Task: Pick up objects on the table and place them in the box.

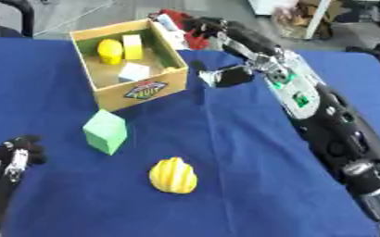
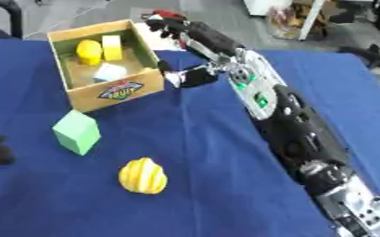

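The box (image 1: 136, 90), a wooden crate with a fruit label on its front wall, sits on the blue table (image 1: 250, 185) turned slightly askew, that wall toward the robot. Inside lie a yellow rounded piece (image 1: 110, 50), a pale yellow block (image 1: 133, 46) and a white block (image 1: 134, 71). Just in front of the box stands a green cube (image 1: 105, 131); further forward of it a yellow ribbed toy croissant rests with its narrower end pointing away from the box. The right hand (image 1: 195, 28) reaches past the box's far right corner, fingers stretched out, holding nothing visible. The left eye view shows the left hand (image 1: 15, 155) well forward of the box with fingers relaxed; the right eye view shows only its tip.
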`<state>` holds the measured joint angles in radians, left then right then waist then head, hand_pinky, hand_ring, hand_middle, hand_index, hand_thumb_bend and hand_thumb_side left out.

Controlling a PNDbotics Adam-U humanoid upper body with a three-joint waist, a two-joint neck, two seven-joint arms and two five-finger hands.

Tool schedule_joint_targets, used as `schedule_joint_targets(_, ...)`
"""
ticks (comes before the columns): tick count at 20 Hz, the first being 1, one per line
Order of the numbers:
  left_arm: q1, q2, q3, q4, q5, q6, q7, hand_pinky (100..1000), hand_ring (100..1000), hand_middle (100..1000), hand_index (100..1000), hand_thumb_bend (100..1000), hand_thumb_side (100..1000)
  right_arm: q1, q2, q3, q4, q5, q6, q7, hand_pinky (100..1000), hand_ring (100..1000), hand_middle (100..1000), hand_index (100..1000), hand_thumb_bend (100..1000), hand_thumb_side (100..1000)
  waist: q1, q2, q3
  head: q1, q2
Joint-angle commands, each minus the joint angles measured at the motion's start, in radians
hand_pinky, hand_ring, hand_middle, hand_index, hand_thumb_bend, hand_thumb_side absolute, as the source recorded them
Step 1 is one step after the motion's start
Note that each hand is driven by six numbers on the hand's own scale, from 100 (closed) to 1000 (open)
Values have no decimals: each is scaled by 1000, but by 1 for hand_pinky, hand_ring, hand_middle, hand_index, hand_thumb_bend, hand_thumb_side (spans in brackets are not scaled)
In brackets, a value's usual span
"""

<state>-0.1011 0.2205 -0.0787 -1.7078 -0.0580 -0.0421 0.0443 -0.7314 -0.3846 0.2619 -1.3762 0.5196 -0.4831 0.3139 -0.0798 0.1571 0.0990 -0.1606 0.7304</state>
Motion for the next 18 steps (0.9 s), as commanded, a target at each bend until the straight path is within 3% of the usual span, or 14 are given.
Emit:
schedule_joint_targets(1, 1, 20, 9, -11, -6, -1, 5, 638, 560, 536, 722, 100, 736, 41, -51, 25, -98, -110, -48, 114, 783, 821, 851, 1000, 100, 216, 1, -31, -4, 2, 11)
schedule_joint_targets(4, 4, 21, 10, -10, -7, -2, 6, 638, 560, 536, 722, 100, 736, 109, -59, 64, -137, -152, -84, 234, 792, 833, 851, 998, 100, 202, 0, -35, -9, 0, 16)
schedule_joint_targets(7, 4, 20, 8, -9, -7, -2, 4, 638, 561, 536, 722, 100, 735, 153, -53, 80, -147, -93, -105, 310, 810, 850, 867, 1000, 100, 198, 1, -38, -11, 1, 16)
schedule_joint_targets(13, 1, 18, 8, -10, -7, -2, 3, 639, 561, 537, 722, 100, 733, 168, -27, 91, -119, 155, -161, 274, 843, 878, 895, 1000, 100, 201, 7, -39, -8, 5, 9)
schedule_joint_targets(18, -1, 18, 7, -11, -6, -2, 1, 639, 561, 537, 722, 100, 734, 162, -9, 118, -78, 264, -218, 233, 849, 883, 900, 1000, 100, 199, 8, -35, -5, 5, 8)
